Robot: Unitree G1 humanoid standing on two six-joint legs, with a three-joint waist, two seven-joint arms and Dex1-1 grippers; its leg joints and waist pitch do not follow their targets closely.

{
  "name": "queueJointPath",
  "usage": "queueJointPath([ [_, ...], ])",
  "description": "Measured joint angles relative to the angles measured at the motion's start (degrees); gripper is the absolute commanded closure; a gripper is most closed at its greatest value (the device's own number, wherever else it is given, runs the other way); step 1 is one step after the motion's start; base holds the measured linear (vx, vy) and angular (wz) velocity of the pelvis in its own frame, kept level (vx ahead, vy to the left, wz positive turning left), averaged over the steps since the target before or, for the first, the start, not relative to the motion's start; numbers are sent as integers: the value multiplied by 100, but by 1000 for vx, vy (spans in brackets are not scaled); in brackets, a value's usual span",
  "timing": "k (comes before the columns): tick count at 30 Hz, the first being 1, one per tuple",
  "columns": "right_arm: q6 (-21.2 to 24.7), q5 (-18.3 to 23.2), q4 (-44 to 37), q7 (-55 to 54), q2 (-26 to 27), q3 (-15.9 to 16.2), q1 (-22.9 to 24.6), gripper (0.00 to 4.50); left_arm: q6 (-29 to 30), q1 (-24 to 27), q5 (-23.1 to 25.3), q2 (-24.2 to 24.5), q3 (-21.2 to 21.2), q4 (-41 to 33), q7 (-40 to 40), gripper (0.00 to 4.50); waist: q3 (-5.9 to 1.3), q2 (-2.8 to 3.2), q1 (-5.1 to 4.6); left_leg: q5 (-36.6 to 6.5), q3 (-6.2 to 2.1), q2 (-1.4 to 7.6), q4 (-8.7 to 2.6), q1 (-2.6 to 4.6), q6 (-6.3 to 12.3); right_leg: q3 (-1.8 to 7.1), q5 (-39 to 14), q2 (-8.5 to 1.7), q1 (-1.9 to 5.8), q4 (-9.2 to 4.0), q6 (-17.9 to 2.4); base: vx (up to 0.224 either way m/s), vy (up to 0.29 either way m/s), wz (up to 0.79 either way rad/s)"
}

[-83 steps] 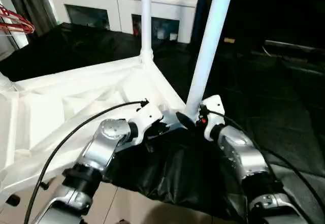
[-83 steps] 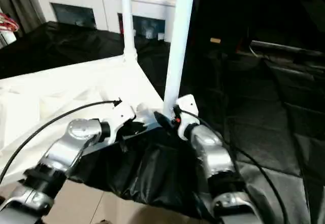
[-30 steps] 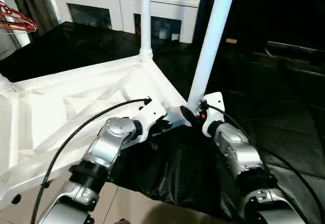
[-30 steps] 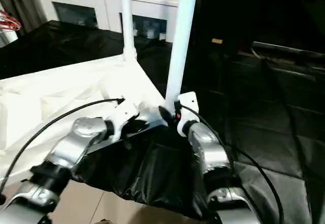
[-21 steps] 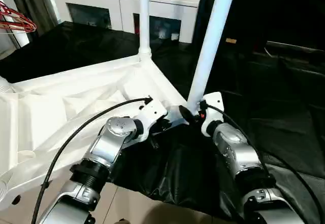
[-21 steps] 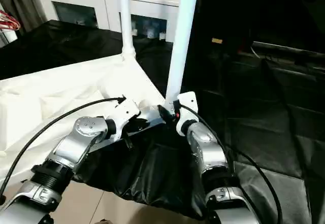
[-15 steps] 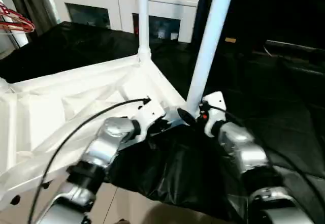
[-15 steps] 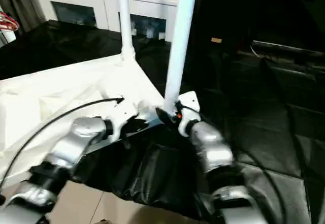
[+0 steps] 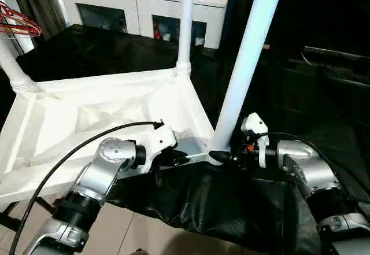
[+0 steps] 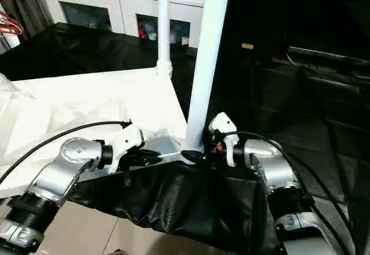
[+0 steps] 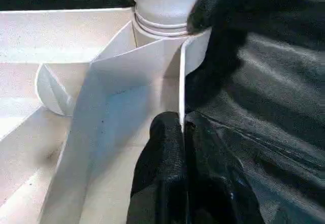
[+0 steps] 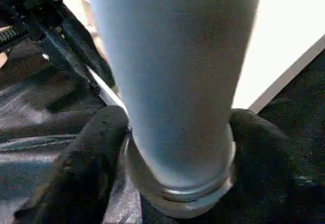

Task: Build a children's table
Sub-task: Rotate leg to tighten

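The children's table lies upside down, its white ribbed tabletop (image 9: 115, 102) resting on black sheeting. Three white legs stand up from corner sockets: the near leg (image 9: 245, 64), a far one (image 9: 185, 23) and one at the left (image 9: 14, 73). My left gripper (image 9: 179, 158) is shut on the tabletop's thin front rim (image 11: 180, 82) beside the near socket, fingers (image 11: 167, 153) pinching the wall. From the right, my right gripper (image 9: 222, 155) reaches in. Its black fingers (image 12: 91, 153) press both sides of the near leg's base (image 12: 172, 82) at the socket collar.
A white glass-doored cabinet (image 9: 144, 6) stands at the back. Red hangers (image 9: 17, 26) hang at far left. Crumpled black sheeting (image 9: 219, 203) drapes below the table's front edge, with tiled floor (image 9: 133, 237) beneath. Dark furniture (image 9: 335, 64) sits at right.
The table has shifted, bringing the left leg into view. My right forearm has swung out to the right, still at the leg's base. The left gripper stays clamped on the rim.
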Motion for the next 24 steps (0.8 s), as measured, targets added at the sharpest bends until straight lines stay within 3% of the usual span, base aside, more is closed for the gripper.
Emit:
queueJointPath([
  [5, 84, 50, -115, 69, -7, 9, 52, 178, 1, 14, -76, 77, 0, -22, -133, 450, 0, 0, -1, 0, 0, 0, 0, 0, 0, -1, 0, 0, 0, 0, 0, 0, 0, 0],
  [11, 86, 83, -188, 41, 67, 15, 136, 186, 3, 44, -78, 102, 0, -59, -156, 450, 1, -3, -4, 0, 0, 1, 1, 0, 0, -1, 0, 0, 0, 1, 0, 0, 0, 0],
  [16, -7, -52, -114, -804, 370, -123, 159, 188, 29, -15, 63, -75, 26, 88, 298, 450, -1, -5, -29, 0, 0, 1, 5, 8, 0, -1, 0, 0, 5, 3, 0, 0, 0, 0],
  [24, -116, -219, 388, -3223, 1333, -615, -131, 188, 316, -575, 397, -728, 118, 805, 1440, 450, -3, -6, -38, 1, 0, 2, 9, 11, -3, 1, -6, 0, 7, 2, 12, 0, 0, 0],
])
